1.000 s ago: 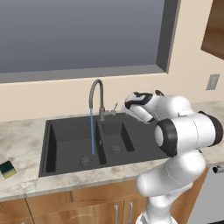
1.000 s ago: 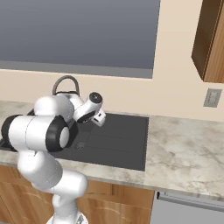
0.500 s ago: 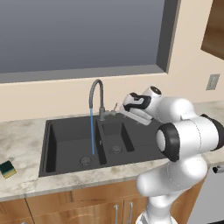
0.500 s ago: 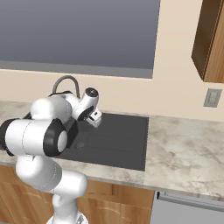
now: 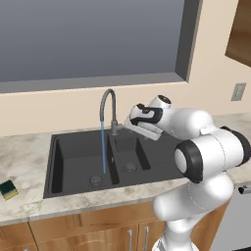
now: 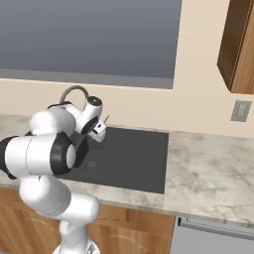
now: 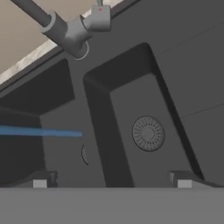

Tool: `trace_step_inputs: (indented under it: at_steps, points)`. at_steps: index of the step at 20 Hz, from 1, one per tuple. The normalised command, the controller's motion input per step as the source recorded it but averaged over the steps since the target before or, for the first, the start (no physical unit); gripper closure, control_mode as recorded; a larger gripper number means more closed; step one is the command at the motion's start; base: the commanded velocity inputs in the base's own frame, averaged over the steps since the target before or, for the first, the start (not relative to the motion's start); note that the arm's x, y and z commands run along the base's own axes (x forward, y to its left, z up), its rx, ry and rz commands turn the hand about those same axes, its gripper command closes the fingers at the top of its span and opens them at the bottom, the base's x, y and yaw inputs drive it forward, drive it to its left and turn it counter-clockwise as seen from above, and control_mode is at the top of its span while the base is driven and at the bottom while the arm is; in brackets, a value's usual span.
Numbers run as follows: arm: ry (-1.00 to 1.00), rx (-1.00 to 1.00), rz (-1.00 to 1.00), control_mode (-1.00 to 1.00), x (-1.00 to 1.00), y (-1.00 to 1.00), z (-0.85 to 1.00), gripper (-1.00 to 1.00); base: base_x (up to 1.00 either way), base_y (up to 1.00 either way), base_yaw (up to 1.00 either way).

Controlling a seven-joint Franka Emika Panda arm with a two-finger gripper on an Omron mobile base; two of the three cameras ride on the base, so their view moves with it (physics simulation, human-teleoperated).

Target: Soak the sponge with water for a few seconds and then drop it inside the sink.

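One sponge (image 5: 8, 189) (half cut off) on counter (image 5: 29, 152)

Matt charcoal sink (image 5: 73, 157), smooth grey metal faucet (image 5: 107, 105), polished marble-look counter (image 5: 22, 152), varnished wood cabinets (image 5: 73, 233).

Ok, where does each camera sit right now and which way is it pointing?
Left base view: behind-left of the arm, facing the sink, running water, faucet and the sponge on the counter; arm and claw show.
Right base view: behind-right, facing the sink's drainboard side; arm shows.
Hand view: above the basins, looking down; two claw tips at the bottom.
All share the sink and faucet.
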Motion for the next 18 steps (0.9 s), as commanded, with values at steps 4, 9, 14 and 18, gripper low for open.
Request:
trace_step_inputs:
  at_steps: [4,9,14,18]
  points:
    - [0.0,0.0,0.11,-1.0,-0.3,0.35,0.0,-1.0,0.0,0.0,0.0]
    - [-0.07,0.0,0.1,-1.0,-0.4,0.27,0.0,-1.0,0.0,0.0,0.0]
    - [-0.08,-0.02,0.11,-1.0,-0.26,0.32,0.0,-1.0,0.0,0.0,0.0]
    - [-0.03,-0.02,0.12,-1.0,-0.21,0.37,0.0,-1.0,0.0,0.0,0.0]
